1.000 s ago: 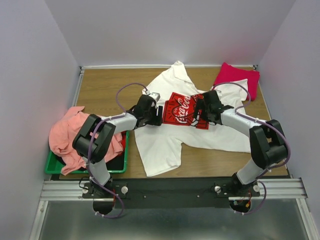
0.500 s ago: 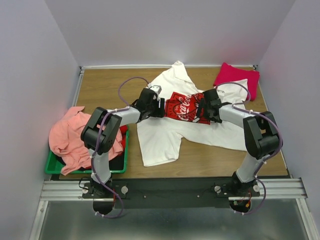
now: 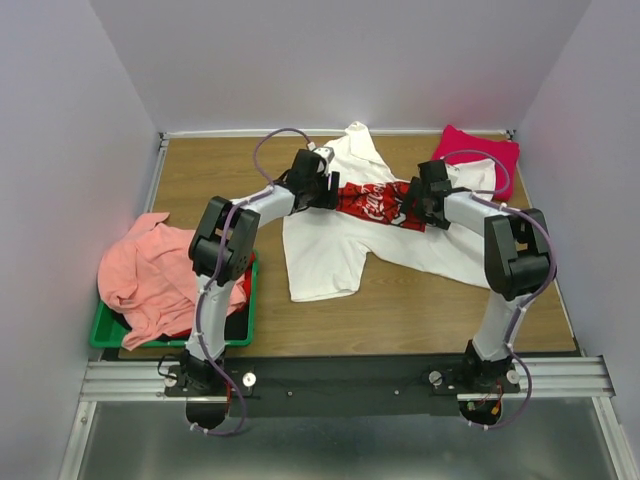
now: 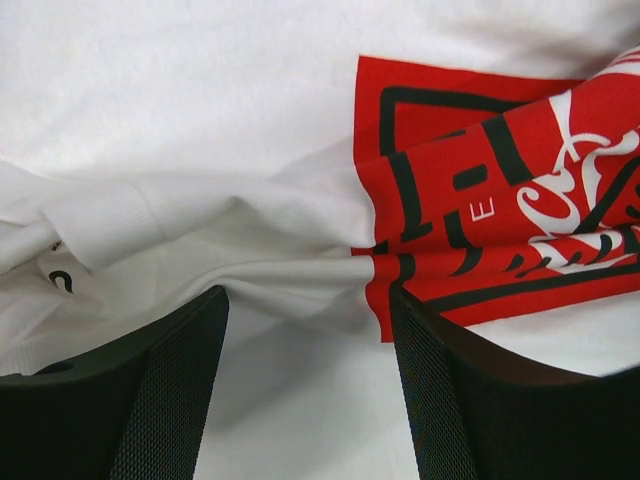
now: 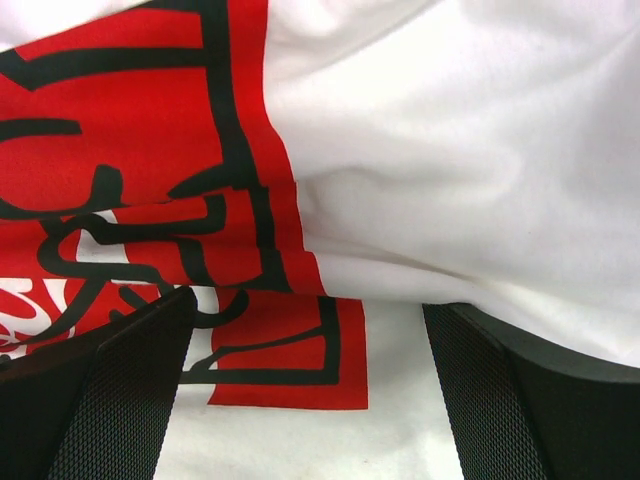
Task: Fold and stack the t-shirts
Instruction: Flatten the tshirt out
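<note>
Change: both arms reach farther back than a second ago, and the white t-shirt (image 3: pixel 325 255) has gone with them. Its near hem now lies farther from the arm bases, and the chest print (image 3: pixel 372 201) is squeezed into a narrower, creased band.
Unchanged: the salmon-pink t-shirt (image 3: pixel 150 275), the green bin (image 3: pixel 108 336) and the magenta-red t-shirt (image 3: pixel 478 152) lie as before.
Writing: white Coca-Cola script on the red print, partly lost in the creases. A small white "E" shows in the left wrist view. A black mark on a white tag there cannot be read.
White t-shirt: rumpled on the wooden tabletop (image 3: pixel 205 170), spreading around the print, with soft ridges bunched across the chest.
Left pincer (image 4: pixel 308 300): at the print's left edge, fingers spread apart, a ridge of white cloth running between them.
Right pincer (image 5: pixel 308 305): at the print's right edge, fingers spread wide over the cloth, gripping nothing.
Magenta-red t-shirt: behind and right of the print, its near corner under the white one.
Salmon-pink t-shirt: well left of the print and nearer, heaped over the green bin.
</note>
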{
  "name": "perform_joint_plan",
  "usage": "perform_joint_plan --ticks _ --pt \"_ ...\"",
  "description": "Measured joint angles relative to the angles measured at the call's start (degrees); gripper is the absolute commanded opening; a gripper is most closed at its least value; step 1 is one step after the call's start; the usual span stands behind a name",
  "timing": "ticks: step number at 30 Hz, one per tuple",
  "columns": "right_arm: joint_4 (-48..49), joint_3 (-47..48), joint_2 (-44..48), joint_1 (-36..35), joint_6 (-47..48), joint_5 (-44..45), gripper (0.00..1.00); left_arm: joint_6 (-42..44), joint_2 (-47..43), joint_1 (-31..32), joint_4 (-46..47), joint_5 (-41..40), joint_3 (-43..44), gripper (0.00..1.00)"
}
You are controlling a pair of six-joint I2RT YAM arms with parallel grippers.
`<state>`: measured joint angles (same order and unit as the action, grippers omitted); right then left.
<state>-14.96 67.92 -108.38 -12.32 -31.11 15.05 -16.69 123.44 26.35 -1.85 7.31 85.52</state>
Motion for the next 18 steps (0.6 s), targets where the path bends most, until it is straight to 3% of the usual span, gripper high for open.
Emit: perform_joint_plan --ticks 5,9,13,18 --pt "-0.94 2.62 -1.55 0.07 1.01 -1.44 1.0 1.18 2.01 -0.42 -5.25 -1.31 6.73 0.74" --pt "-1.75 3.43 -1.53 0.09 1.64 -3.65 1.0 1.73 -2.54 -0.31 -6.51 -5.44 5.29 0.74" --pt "-2.62 3.43 -0.11 0.17 2.23 -5.07 1.0 1.42 -14.58 0.59 -6.84 -10.58 -3.96 0.72" --pt "-2.86 2.73 5.14 0.17 2.54 -5.53 1.0 -1.9 -36.72 2.84 -4.7 -15.61 -22.86 0.65"
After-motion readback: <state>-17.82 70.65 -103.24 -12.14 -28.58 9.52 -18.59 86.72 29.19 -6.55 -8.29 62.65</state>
